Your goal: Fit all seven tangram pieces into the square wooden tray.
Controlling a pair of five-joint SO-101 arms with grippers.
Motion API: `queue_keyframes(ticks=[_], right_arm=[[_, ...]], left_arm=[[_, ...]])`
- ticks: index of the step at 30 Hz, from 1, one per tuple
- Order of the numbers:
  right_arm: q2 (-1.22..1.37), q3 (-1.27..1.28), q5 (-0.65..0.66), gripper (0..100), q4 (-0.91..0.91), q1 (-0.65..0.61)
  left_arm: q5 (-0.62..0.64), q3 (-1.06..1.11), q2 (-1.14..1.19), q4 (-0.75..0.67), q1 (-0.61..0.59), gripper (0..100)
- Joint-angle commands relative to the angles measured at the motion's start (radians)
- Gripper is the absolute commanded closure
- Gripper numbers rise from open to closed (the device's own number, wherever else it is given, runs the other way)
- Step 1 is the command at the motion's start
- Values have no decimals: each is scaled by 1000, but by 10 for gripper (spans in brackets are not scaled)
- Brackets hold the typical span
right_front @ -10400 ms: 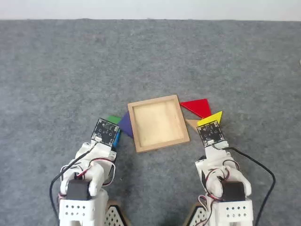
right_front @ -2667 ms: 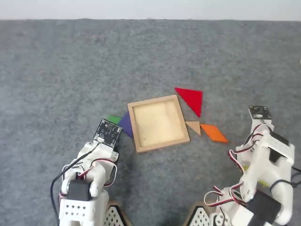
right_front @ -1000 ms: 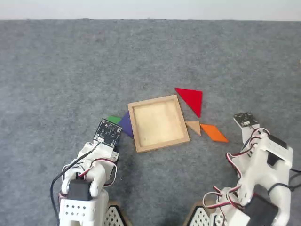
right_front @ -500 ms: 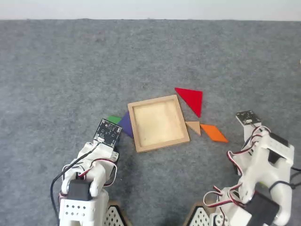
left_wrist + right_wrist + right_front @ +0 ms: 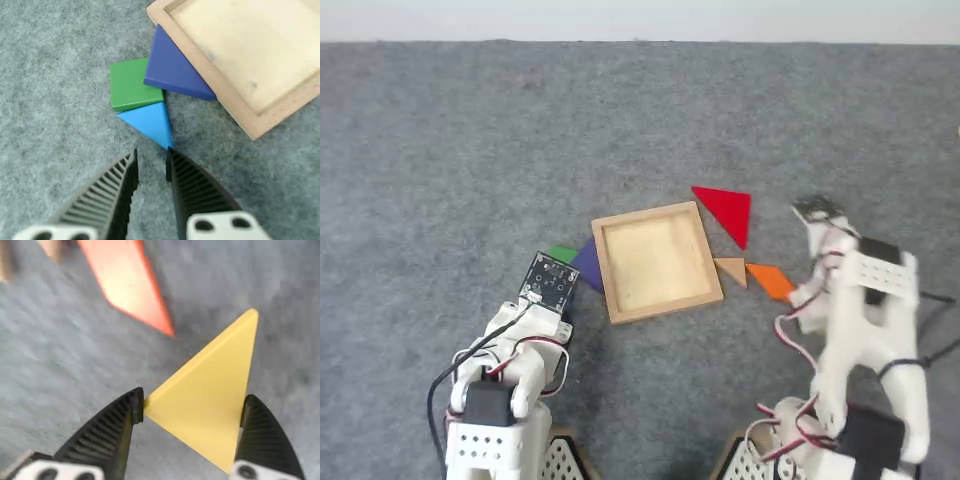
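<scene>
Showing bare pale wood inside, the square wooden tray lies on the grey tabletop. The right gripper pinches a yellow triangle; the left gripper is slightly parted.

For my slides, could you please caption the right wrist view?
The right gripper holds the yellow triangle over the grey mat, with the orange piece beyond.

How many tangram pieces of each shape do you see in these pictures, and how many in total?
Triangles: 5 (red triangle, tan triangle, dark blue triangle, light blue triangle, yellow triangle)
Squares: 1 (green square)
Parallelograms: 1 (orange parallelogram)
Total: 7 pieces
</scene>
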Motion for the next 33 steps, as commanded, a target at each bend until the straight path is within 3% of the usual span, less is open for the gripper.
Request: queue_keyframes(ticks=[1, 12, 21, 28, 33], right_arm=[[7, -107, -80, 731, 7, -160], [340, -635, -233, 731, 196, -463], [645, -964, -370, 731, 219, -657], [828, -1122, -189, 732, 229, -750], [901, -1197, 64, 732, 231, -743]], left_arm=[[-6, -10, -18, 8, -2, 907], [-6, -10, -18, 8, -2, 907], [-6, -10, -18, 8, -2, 907], [-6, -10, -18, 8, -2, 907], [-6, -10, -18, 8, -2, 907]])
